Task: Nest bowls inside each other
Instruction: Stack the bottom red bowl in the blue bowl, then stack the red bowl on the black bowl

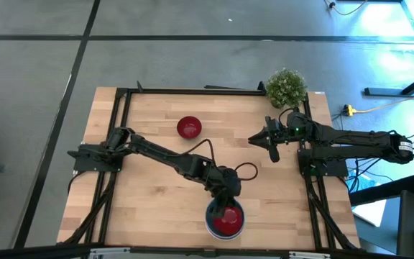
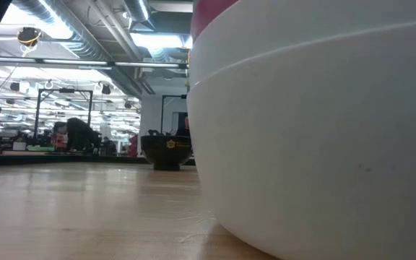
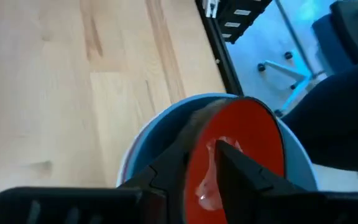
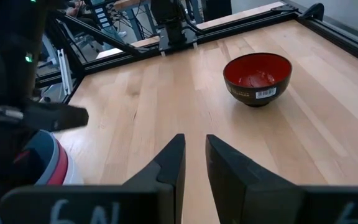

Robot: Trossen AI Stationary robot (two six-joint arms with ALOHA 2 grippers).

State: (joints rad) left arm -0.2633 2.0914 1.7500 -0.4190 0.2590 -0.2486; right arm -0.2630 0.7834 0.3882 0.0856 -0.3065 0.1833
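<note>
A stack of nested bowls (image 1: 225, 221) stands at the table's near edge, white outside, then pink (image 2: 215, 14) and blue (image 3: 166, 124). My left gripper (image 1: 225, 198) is above it, shut on a small dark red bowl (image 3: 241, 149) that sits tilted in the blue one. A second dark red bowl (image 1: 189, 127) rests upright on its foot toward the far side, also in the right wrist view (image 4: 257, 78). My right gripper (image 1: 272, 147) hovers right of centre, touching nothing, its fingers (image 4: 193, 155) shut but for a narrow slit. My left gripper holds the small dark red bowl by its rim (image 3: 204, 146), one finger (image 3: 229, 165) inside the bowl and one finger (image 3: 173, 165) outside. The fingers come down from above. The bowl is tilted inside the blue bowl; whether its bottom rests there is hidden.
A small green potted plant (image 1: 286, 86) stands at the far right corner. Black frame rails (image 1: 192, 91) run along the table's far, left and right edges. Bare wood lies between the stack and the lone red bowl.
</note>
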